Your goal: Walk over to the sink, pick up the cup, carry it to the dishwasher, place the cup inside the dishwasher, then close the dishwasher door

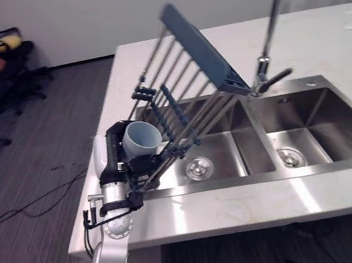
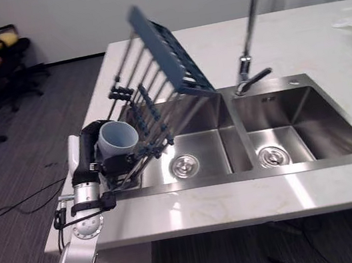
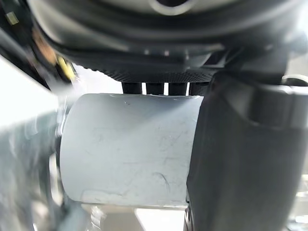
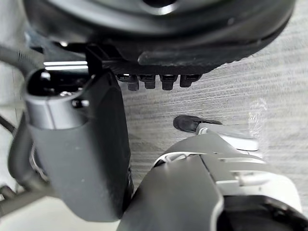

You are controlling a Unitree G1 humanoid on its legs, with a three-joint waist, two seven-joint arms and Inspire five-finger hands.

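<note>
Cup (image 1: pixel 142 139): pale, held in the left hand (image 1: pixel 115 162) at the 9 o'clock end of the sink (image 1: pixel 265 180), above the sink's steel rim; its open mouth is tipped up and faces about 1 o'clock; it stands clear of both basins.

Left hand: closed round the cup; in the left wrist view a dark finger lies against the cup's right side (image 3: pixel 130 149) and fingertips show along its top edge; grip contact is not seen on the left side.

Rack (image 1: pixel 205 52): tilted steeply; its low end sits at the cup and left hand, and its bars rise toward 1 o'clock to a blue-grey panel held high over the left basin; a row of blue-tipped tines runs just beside the cup at 3 o'clock; whether rack and cup touch cannot be told.

Sink: two steel basins set in the white surface (image 1: pixel 322 33); one drain (image 1: pixel 199 166) in the left basin, a second drain (image 1: pixel 290 156) in the right; the faucet (image 1: pixel 273 10) stands at 12 o'clock between the basins, its handle pointing toward 3 o'clock.

Right hand (image 4: pixel 82 159): seen in the right wrist view over the grey floor (image 4: pixel 260 72); whether it is open or closed cannot be told; nothing is seen in it.

Surroundings: a dark chair (image 1: pixel 15 57) stands on the floor at 10 o'clock, well apart from the surface.
</note>
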